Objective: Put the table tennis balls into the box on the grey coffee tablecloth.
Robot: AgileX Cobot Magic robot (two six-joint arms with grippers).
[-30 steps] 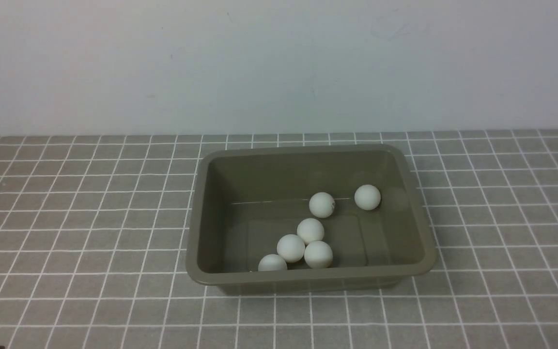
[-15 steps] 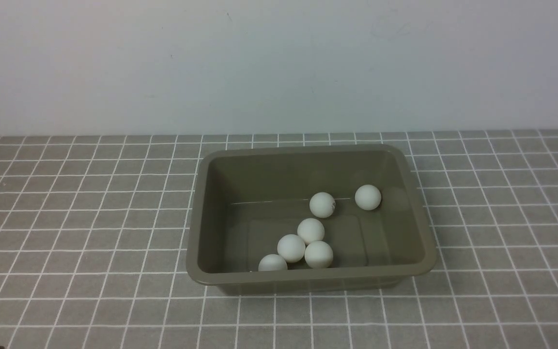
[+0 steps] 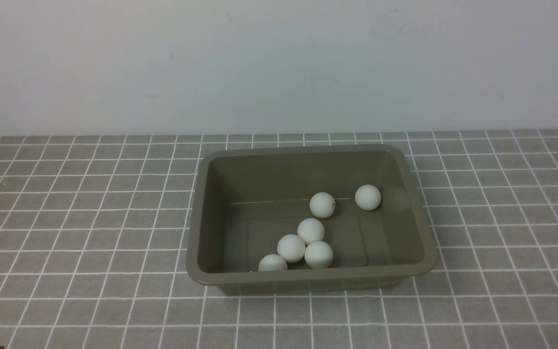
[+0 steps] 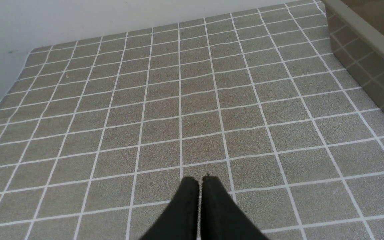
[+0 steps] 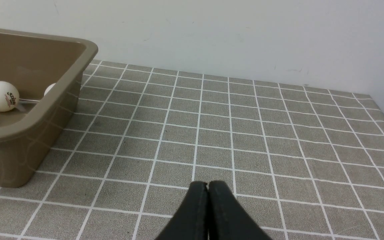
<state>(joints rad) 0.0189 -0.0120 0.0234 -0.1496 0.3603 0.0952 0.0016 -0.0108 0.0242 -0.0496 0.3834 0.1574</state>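
The olive-brown box [image 3: 196,208] stands in the middle of the grey coffee tablecloth [image 3: 75,228]. Several white table tennis balls lie inside it: a cluster near the front wall [image 3: 291,247] and two further back [image 3: 322,204] [image 3: 368,197]. In the right wrist view the box [image 5: 38,113] shows with one lettered ball [image 5: 1,96] and part of another [image 5: 50,88]. My left gripper [image 4: 200,180] is shut and empty over bare cloth, with the box's outer wall [image 4: 365,56] off to one side. My right gripper [image 5: 208,184] is shut and empty over cloth beside the box. Neither gripper appears in the front view.
A plain pale wall [image 3: 279,68] rises right behind the cloth's far edge. The cloth's side edge [image 5: 383,110] meets the wall in the right wrist view, and the cloth's other corner [image 4: 28,55] shows in the left wrist view.
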